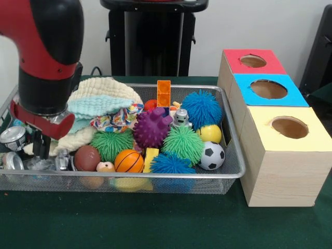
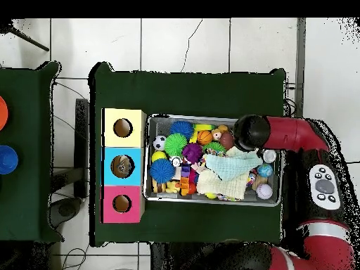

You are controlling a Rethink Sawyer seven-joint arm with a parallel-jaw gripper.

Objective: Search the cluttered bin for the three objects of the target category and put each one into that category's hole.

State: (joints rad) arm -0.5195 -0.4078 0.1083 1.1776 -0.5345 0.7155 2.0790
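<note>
1. Bin (image 1: 236, 174): wire mesh, stiff, likely light; sits on the table left of the holed boxes (image 1: 282, 155).
2. Arm (image 1: 46, 57): over the bin's left end.
3. Gripper (image 1: 44, 148): down among small metal pieces; opening cannot be made out.
4. Spiky balls (image 1: 151, 128): soft, squashy; pinch across the body.

From the front I see the bin (image 1: 236, 174) of toys on the bench (image 1: 155, 223), the row of boxes (image 1: 280, 155) just right of it, my arm (image 1: 46, 62) over its left end.
</note>
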